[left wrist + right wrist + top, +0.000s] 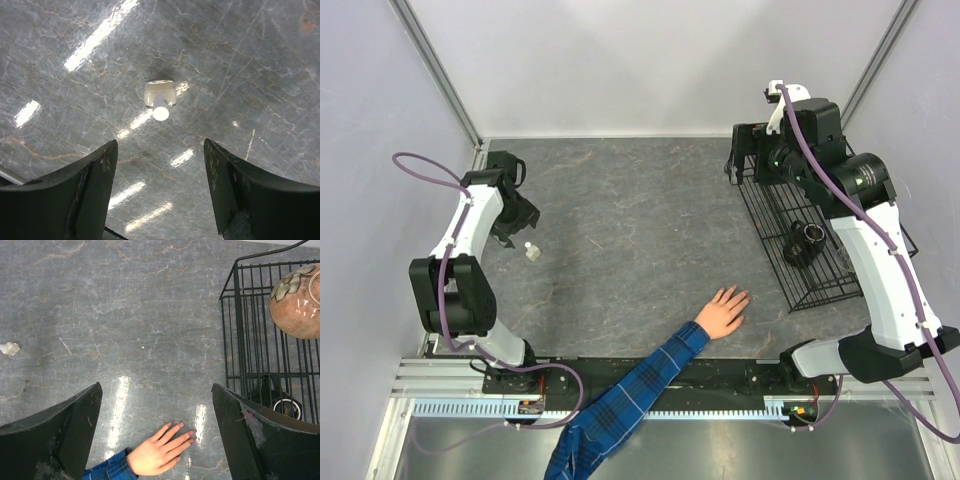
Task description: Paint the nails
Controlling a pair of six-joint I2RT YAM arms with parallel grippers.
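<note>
A light-skinned hand (724, 310) with a blue plaid sleeve (630, 395) lies flat, palm down, on the grey table near the front centre. In the right wrist view the hand (159, 454) shows its fingers spread, and its tiny nails (190, 439) look dull pink. A small white bottle (531, 251) stands on the table at the left; it also shows in the left wrist view (160, 97). My left gripper (522, 220) (159, 155) is open and empty just short of the bottle. My right gripper (738, 165) (156, 390) is open and empty, high over the far right.
A black wire rack (790, 280) stands at the right under my right arm, with a dark ringed object (803, 240) in it. In the right wrist view the rack (240, 340) holds a brown flowered bowl (297, 300). Grey walls close in the table.
</note>
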